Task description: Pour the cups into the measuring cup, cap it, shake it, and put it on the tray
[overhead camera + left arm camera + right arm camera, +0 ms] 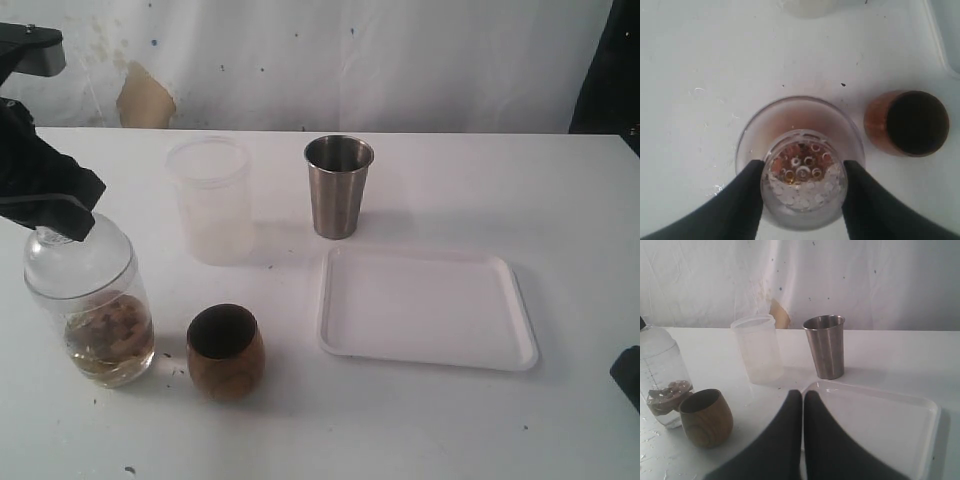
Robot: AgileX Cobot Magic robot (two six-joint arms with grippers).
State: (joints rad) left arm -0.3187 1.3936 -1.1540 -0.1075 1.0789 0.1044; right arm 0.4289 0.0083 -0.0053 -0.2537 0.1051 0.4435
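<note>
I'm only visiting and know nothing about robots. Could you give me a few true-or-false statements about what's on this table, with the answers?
1. The tumbler stands on the tray. False: it stands on the table, beyond the tray.
2. The measuring cup has small pieces in liquid at its bottom. True.
3. The wooden cup lies on its side. False: it is upright, beside the measuring cup.
4. The left gripper is closed on the measuring cup's top. True.
5. The right gripper is wide open. False: it is shut and holds nothing.
</note>
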